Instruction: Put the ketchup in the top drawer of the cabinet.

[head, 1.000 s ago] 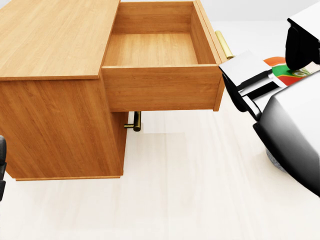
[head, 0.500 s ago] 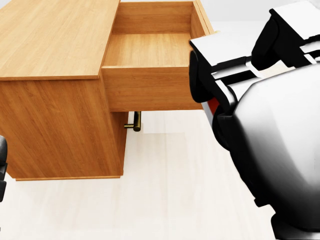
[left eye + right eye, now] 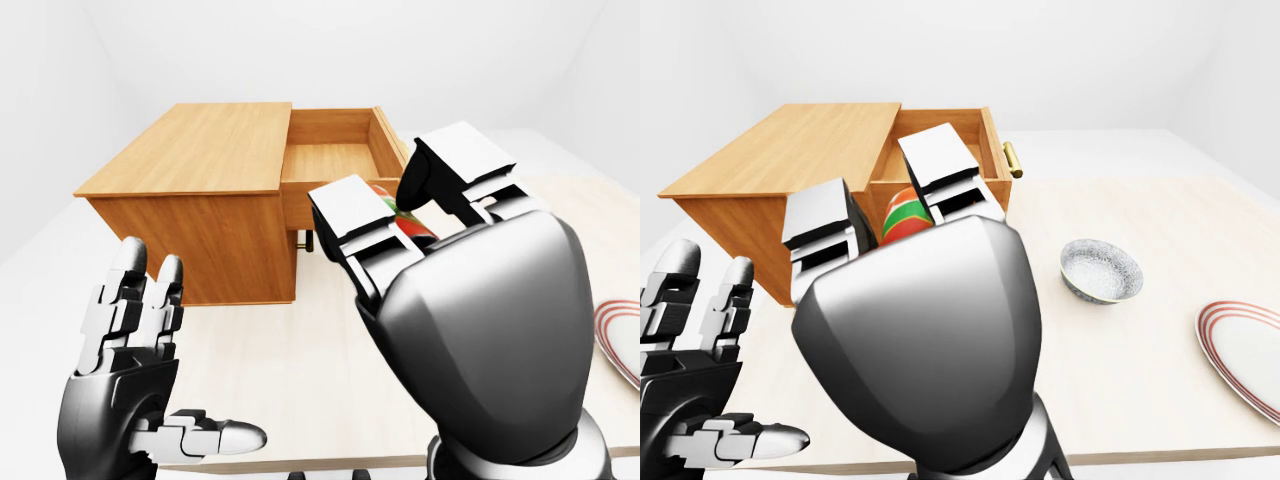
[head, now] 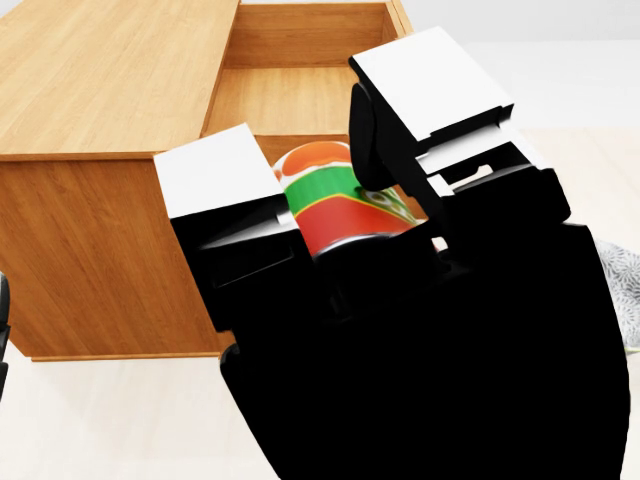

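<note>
The ketchup (image 4: pixel 335 205), a red bottle with a green band and orange top, is gripped between the fingers of my right hand (image 4: pixel 320 150). The hand fills the lower middle of the head view and covers the drawer's near panel. The wooden cabinet (image 3: pixel 200 145) stands at upper left, its top drawer (image 4: pixel 290 100) pulled open with a bare wooden floor inside. The ketchup also shows in the right-eye view (image 3: pixel 905 213), just below the drawer opening. My left hand (image 3: pixel 175 360) is open and empty at the lower left, apart from the cabinet.
A brass drawer handle (image 3: pixel 1012 158) sticks out at the drawer's right end. A patterned bowl (image 3: pixel 1100 270) and a red-rimmed plate (image 3: pixel 1245 350) sit on the pale table (image 3: pixel 1120 340) to the right.
My right hand has carried the ketchup from the right edge of the head view leftward and upward, until it covers the open drawer's near panel. The cabinet and drawer have not moved.
</note>
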`<state>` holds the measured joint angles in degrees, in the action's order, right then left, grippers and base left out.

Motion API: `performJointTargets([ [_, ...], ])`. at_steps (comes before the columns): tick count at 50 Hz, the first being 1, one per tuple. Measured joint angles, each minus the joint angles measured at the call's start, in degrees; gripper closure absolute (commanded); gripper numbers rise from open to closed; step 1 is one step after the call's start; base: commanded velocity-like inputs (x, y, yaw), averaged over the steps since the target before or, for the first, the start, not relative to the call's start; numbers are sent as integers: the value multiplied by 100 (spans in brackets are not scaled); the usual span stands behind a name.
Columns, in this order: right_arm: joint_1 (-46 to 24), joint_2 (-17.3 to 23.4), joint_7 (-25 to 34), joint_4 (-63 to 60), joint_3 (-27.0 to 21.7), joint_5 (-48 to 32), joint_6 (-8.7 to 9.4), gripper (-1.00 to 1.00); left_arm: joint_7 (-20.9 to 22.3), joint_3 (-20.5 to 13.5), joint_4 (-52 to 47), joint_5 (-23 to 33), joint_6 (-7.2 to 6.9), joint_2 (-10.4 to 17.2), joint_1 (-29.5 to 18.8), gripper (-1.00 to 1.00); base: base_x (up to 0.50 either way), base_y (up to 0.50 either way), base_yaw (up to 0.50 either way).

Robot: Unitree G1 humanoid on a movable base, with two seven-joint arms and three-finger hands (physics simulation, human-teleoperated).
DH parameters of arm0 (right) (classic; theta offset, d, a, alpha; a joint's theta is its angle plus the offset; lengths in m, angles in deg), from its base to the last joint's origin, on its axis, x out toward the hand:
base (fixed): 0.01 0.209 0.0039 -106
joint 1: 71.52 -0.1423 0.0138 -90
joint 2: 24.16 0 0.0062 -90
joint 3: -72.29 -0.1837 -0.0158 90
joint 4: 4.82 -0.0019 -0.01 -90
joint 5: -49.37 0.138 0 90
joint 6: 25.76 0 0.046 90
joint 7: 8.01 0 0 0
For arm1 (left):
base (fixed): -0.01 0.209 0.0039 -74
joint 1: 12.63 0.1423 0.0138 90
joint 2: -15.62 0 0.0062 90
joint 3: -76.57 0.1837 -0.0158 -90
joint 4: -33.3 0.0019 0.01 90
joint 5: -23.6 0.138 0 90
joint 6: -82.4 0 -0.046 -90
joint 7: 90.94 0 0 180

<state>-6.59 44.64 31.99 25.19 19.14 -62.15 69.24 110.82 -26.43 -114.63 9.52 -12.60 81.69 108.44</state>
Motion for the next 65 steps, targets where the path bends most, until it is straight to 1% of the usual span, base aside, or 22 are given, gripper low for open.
performJointTargets([
  [8, -25, -10, 0, 0, 157, -127, 0, 100, 3, -8, -10, -8, 0, -2, 2, -100, 0, 0, 0],
  [11, -19, -206, 0, 0, 31, -113, 0, 100, 6, -34, -30, -28, 0, -4, -8, -100, 0, 0, 0],
  [13, -20, -410, 0, 0, -211, -9, 0, 100, 14, -46, -29, -33, 0, -12, -11, -100, 0, 0, 0],
  [17, -76, -888, 0, 0, -911, 302, 0, 100, 22, -29, -15, -13, 0, -23, -9, -100, 0, 0, 0],
  [20, -137, -1391, 0, 0, -1420, 442, 0, 100, 15, 8, 9, 16, 0, -19, -6, -100, 0, 0, 0],
  [21, -171, -1480, 0, 1, -1588, 453, 0, 100, 10, 21, 17, 24, 0, -15, -5, -100, 0, 0, 0],
  [23, -320, -1480, 0, 0, -1957, 385, 0, 100, -4, 52, 32, 44, 0, -5, -3, -100, 0, 0, 0],
  [26, -799, -1480, -1, 0, -2620, 224, 0, 100, -23, 95, 48, 64, 0, 13, 14, -100, 0, 0, 0],
  [31, -1964, -1480, 0, 273, -3830, 59, 0, 100, -63, 139, 55, 79, 0, 49, 11, -100, 0, 0, 0],
  [36, -3198, -1480, 0, 976, -4946, 121, 0, 100, -91, 162, 41, 78, 0, 73, 18, -100, 0, 0, 0],
  [39, -3844, -1480, 0, 1527, -5428, 246, 0, 100, -101, 178, 54, 87, 0, 81, 20, -100, 0, 0, 0],
  [41, -4220, -1467, 0, 1946, -5624, 376, 0, 100, -114, 183, 49, 88, 0, 89, 14, -100, 0, 0, 0],
  [43, -4514, -1301, 0, 2383, -5636, 623, 0, 100, -119, 188, 57, 90, 0, 94, 13, -100, 0, 0, 0],
  [44, -4627, -1107, 0, 2591, -5529, 834, 0, 100, -122, 192, 62, 92, 0, 96, 13, -100, 0, 0, 0],
  [49, -5234, 488, 0, 3248, -4355, 2449, 0, 100, -129, 207, 87, 99, 0, 106, 17, -100, 0, 0, 0],
  [51, -5486, 965, 0, 3501, -3995, 2967, 0, 100, -131, 210, 93, 99, 0, 110, 19, -100, 0, 0, 0],
  [53, -5719, 1305, 0, 3796, -3761, 3357, 0, 100, -134, 212, 96, 97, 0, 113, 20, -100, 0, 0, 0],
  [55, -5924, 1538, 0, 4111, -3630, 3643, 0, 100, -135, 217, 100, 98, 0, 115, 22, -100, 1, 0, 0],
  [58, -6177, 1749, 0, 4618, -3578, 3975, 0, 100, -134, 230, 104, 104, 0, 117, 33, -100, 0, 0, 0],
  [65, -6635, 2036, 0, 6010, -3730, 4753, 0, 100, -144, 230, 113, 99, 0, 129, 29, -100, 0, 0, 0],
])
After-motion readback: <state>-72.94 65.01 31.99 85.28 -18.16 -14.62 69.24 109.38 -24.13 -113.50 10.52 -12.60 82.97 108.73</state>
